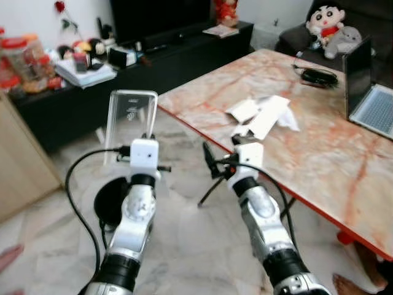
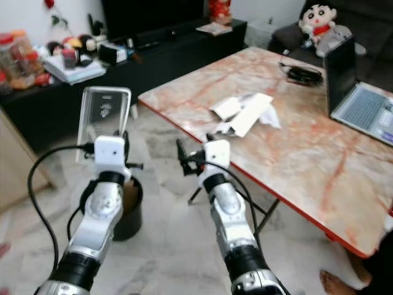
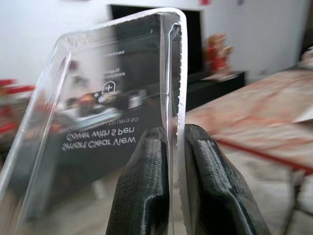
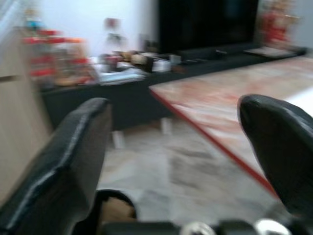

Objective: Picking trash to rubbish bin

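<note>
My left gripper [image 3: 173, 134] is shut on the edge of a clear plastic phone-cover package [image 1: 130, 123], holding it upright over the floor. Below and just left of that arm, a black rubbish bin [image 2: 129, 209] stands on the tiles. My right gripper [image 1: 222, 157] is open and holds nothing. It hovers beside the red edge of the marble table [image 1: 319, 153]. White crumpled paper packaging [image 1: 264, 114] lies on the table just beyond the right gripper. In the right wrist view the wide-apart fingers [image 4: 80, 147] frame the floor and the bin [image 4: 115, 210].
A laptop [image 1: 374, 104] and a black cable bundle [image 1: 319, 75] sit on the table's far side. A black TV console [image 1: 166, 58] with clutter runs along the back wall. A wooden cabinet [image 1: 18, 160] stands at left. A person's foot [image 2: 338, 283] is at lower right.
</note>
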{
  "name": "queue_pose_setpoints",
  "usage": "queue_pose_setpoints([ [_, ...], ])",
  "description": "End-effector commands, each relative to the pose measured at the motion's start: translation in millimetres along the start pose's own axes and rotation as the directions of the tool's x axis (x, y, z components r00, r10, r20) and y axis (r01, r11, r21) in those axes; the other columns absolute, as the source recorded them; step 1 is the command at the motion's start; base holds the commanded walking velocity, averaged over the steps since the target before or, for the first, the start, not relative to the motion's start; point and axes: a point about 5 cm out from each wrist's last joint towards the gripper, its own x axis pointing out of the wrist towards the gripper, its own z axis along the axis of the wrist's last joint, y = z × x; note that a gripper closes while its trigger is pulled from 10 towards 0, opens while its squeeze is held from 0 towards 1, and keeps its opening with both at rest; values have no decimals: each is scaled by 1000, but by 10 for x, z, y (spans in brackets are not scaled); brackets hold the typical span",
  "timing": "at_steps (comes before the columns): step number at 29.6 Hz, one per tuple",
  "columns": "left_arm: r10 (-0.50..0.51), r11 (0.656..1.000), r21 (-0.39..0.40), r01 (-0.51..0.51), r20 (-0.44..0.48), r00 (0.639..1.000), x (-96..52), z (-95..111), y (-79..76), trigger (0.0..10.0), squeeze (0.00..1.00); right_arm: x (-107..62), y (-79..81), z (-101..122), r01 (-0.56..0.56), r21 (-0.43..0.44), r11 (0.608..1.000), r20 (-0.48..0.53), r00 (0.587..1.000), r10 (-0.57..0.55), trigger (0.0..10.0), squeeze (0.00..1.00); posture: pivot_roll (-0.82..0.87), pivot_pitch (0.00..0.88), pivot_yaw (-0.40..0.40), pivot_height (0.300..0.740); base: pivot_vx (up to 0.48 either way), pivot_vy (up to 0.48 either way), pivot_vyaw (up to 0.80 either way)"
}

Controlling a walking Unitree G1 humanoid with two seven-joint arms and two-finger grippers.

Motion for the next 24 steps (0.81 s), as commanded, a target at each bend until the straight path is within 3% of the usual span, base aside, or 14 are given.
queue_pose_setpoints([
  [1,3,1000,-23,-3,8,1000,12,28,-15,10000,0,3,-23,23,-3,-14,1000,2,1000,3,10000,0,-20,0,-41,740,0,0,800],
  [6,-2,999,-45,0,-44,999,13,-54,21,10000,0,6,-28,21,-4,-10,1000,-2,1000,4,10000,0,-22,0,-43,740,0,0,800],
  [9,-21,997,-80,10,-143,989,-16,-271,78,10000,0,2,-88,-99,-19,-39,999,-92,996,15,10000,0,-24,2,-44,740,0,0,0],
  [12,-11,999,-54,-1,-210,978,-69,-456,159,10000,0,-38,-169,-226,-20,-65,998,-173,985,9,10000,0,-25,2,-45,740,0,0,0],
  [14,-31,1000,-6,31,-278,960,-142,-634,204,10000,0,-98,-273,-352,-11,-94,995,-256,967,-13,10000,0,-31,4,-47,740,0,0,0],
  [17,-30,1000,-12,28,-410,912,-301,-915,290,10000,0,-233,-450,-536,33,-60,998,-365,930,-53,10000,0,-30,8,-50,740,0,0,0],
  [24,-33,999,-10,33,-555,831,-573,-1235,346,10000,0,-486,-595,-808,48,-59,997,-528,846,-72,10000,0,-32,16,-58,740,0,0,0],
])
